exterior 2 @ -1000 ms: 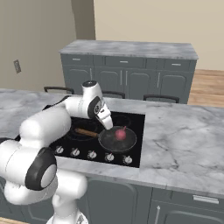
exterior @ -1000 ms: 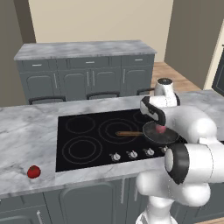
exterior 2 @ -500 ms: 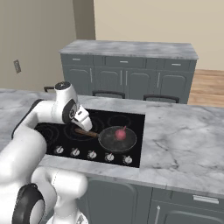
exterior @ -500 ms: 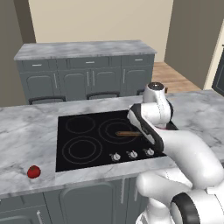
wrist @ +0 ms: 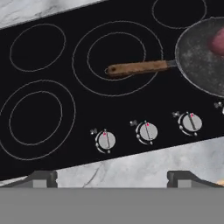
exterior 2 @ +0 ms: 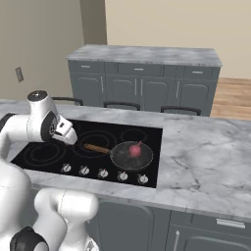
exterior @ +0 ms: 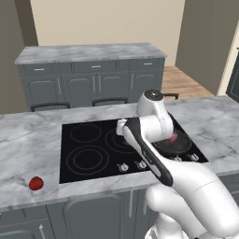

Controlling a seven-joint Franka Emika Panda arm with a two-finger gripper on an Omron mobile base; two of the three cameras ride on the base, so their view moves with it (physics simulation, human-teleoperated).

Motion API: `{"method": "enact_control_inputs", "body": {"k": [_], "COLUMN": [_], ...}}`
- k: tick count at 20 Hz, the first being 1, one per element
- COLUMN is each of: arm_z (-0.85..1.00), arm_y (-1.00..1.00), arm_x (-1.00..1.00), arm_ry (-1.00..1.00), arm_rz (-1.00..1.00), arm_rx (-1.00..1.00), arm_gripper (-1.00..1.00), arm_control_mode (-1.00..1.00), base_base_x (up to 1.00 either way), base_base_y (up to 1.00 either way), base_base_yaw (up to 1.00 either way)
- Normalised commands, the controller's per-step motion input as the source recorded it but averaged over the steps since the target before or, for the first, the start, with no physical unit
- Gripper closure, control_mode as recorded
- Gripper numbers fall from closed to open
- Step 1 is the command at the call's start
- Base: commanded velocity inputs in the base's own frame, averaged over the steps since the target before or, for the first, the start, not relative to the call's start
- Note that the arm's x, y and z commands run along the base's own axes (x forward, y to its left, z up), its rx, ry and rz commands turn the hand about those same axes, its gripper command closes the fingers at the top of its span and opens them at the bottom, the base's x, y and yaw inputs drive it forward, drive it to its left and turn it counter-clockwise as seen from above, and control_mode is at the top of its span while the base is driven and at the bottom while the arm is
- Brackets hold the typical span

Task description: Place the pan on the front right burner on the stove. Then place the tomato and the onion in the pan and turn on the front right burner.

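Note:
The pan (exterior 2: 131, 157) sits at the front right of the stove (exterior 2: 147, 133), covering the front right burner. Its brown handle (exterior 2: 96, 148) points left. The pinkish-purple onion (exterior 2: 135, 150) lies inside the pan and shows at the hand view's right edge as onion (wrist: 217, 42) in pan (wrist: 199, 59). The red tomato (exterior: 36, 183) rests on the marble counter, left of the stove (exterior: 93, 140) near the front edge. My gripper (exterior 2: 71, 138) hovers over the stove's left half, left of the handle. In the hand view the gripper (wrist: 112, 179) is open and holds nothing.
A row of silver knobs (wrist: 146, 131) lines the stove's front edge. Marble counter (exterior 2: 201, 152) spreads to the right of the stove. Dark chair backs (exterior 2: 120, 105) stand behind the island, with a grey cabinet run (exterior: 93, 84) beyond them.
The arm has swung left, from above the pan to over the stove's left half. The gripper stayed open. The onion stays in the pan; the tomato has not moved.

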Motion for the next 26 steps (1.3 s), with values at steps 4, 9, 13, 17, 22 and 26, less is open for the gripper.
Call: {"method": "enact_control_inputs", "body": {"k": [4, 9, 13, 17, 22, 26], "arm_z": [0.14, 0.0, 0.0, 0.0, 0.0, 0.0], "arm_y": [0.97, 0.97, 0.92, 0.76, 0.77, 0.75], "arm_x": [-0.31, -0.25, -0.1, 0.0, -0.08, -0.22], "arm_ry": [0.0, 0.0, 0.0, 0.0, 0.0, 0.0], "arm_rz": [0.26, 0.22, 0.18, 0.15, 0.15, 0.13], "arm_rx": [-0.02, -0.03, -0.02, -0.01, 0.0, -0.02], "arm_gripper": [-1.0, -1.0, -1.0, -1.0, -1.0, -1.0], "arm_control_mode": [-1.0, -1.0, -1.0, -1.0, -1.0, -1.0], "base_base_x": [0.0, 0.0, 0.0, 0.0, 0.0, 0.0], "base_base_y": [0.0, 0.0, 0.0, 0.0, 0.0, 0.0], "base_base_yaw": [0.0, 0.0, 0.0, 0.0, 0.0, 0.0]}}
